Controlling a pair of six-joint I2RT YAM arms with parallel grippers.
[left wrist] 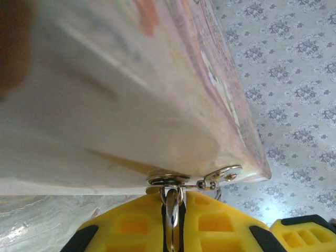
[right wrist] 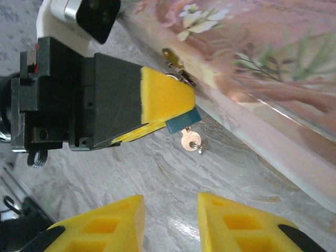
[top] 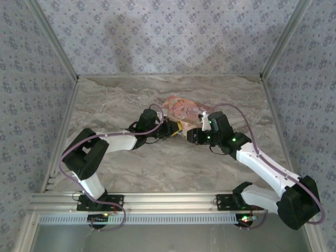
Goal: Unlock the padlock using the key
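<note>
The padlock [right wrist: 182, 121] is tiny, and its blue body pokes out below the left gripper's yellow fingers [right wrist: 164, 96]. The pale key [right wrist: 188, 140], with a small ring on its head, sticks out of the padlock's lower end well above the marble. In the left wrist view my left gripper [left wrist: 172, 203] is shut on the padlock [left wrist: 173, 212], which hangs from the metal hasp [left wrist: 168, 181] of the pink box [left wrist: 121, 94]. My right gripper [right wrist: 170, 220] stands open a short way in front of the key, with bare table between its fingers.
The pink illustrated box [top: 181, 108] lies at mid-table with both grippers [top: 177, 127] [top: 190, 135] meeting at its near edge. The box's long side [right wrist: 252, 68] runs close on the right of the padlock. Patterned walls enclose the marble table [top: 157, 163].
</note>
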